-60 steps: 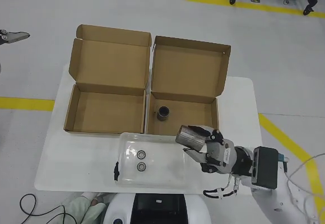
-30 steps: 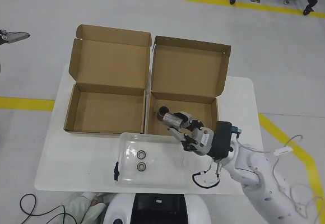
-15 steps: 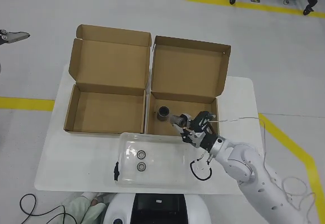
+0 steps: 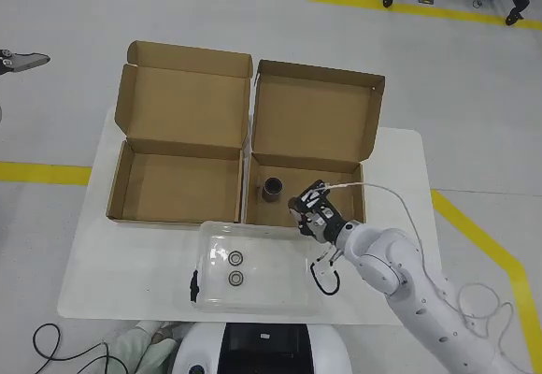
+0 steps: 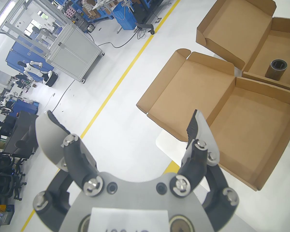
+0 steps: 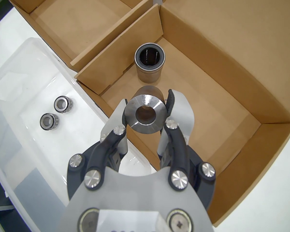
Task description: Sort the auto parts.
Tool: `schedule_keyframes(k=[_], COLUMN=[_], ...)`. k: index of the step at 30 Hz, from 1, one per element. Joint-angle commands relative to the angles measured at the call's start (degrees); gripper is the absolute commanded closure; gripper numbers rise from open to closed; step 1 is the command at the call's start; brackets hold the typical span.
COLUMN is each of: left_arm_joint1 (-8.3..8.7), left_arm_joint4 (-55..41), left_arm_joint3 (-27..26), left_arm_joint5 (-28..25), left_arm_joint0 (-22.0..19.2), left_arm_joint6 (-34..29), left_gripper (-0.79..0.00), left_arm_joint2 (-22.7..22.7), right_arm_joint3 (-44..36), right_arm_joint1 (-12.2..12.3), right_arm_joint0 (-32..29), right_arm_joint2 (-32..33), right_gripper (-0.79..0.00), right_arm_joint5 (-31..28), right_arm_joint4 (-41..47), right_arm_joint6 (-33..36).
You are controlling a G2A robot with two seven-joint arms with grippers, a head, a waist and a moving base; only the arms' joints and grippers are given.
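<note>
Right gripper (image 6: 147, 98) pinched a steel bushing (image 6: 145, 117) over the right box's (image 6: 222, 102) open floor, near its front wall; left gripper (image 5: 122, 129) stood spread.

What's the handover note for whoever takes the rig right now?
Right end effector: shut on a metal sleeve, held inside the right box, just short of the upright sleeve standing there.
Left end effector: open, holding nothing, out over the floor beside the left box.
Done: one sleeve is in the right box.
Left: release the held sleeve there. The two small bearings in the clear bin are not yet sorted; they probably go in the left box.
</note>
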Motion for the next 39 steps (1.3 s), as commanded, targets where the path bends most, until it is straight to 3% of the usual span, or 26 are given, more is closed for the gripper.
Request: schedule_keyframes(k=[1,13,32,34,37,39], left_arm_joint1=[0.0,0.0,0.0,0.0,0.0,0.0], left_arm_joint4=[0.0,0.0,0.0,0.0,0.0,0.0], left_arm_joint3=[0.0,0.0,0.0,0.0,0.0,0.0], left_arm_joint5=[0.0,0.0,0.0,0.0,0.0,0.0], left_arm_joint0=[0.0,0.0,0.0,0.0,0.0,0.0], left_arm_joint6=[0.0,0.0,0.0,0.0,0.0,0.0], left_gripper=[-0.785,-0.785,-0.785,-0.785,-0.785,-0.785], left_arm_joint2=[0.0,0.0,0.0,0.0,0.0,0.0], right_arm_joint3=[0.5,5.2,16.7,17.8,18.9,19.4], right_arm_joint1=[-0.3,-2.5,-6.1,-6.5,-6.9,-7.1], right_arm_joint0=[1.1,8.2,16.2,16.5,17.0,17.1], right_arm_joint2=[-0.4,-5.2,-9.9,-10.3,-10.6,-10.7], right_gripper=[0.0,0.0,0.0,-0.095,-0.172,-0.28], right_arm_joint5=[0.5,2.2,2.1,2.1,2.2,2.3], right_arm_joint4=[0.3,-0.8,1.8,2.3,2.1,2.1], right_arm_joint6=[1.4,10.2,12.5,11.7,11.2,10.9])
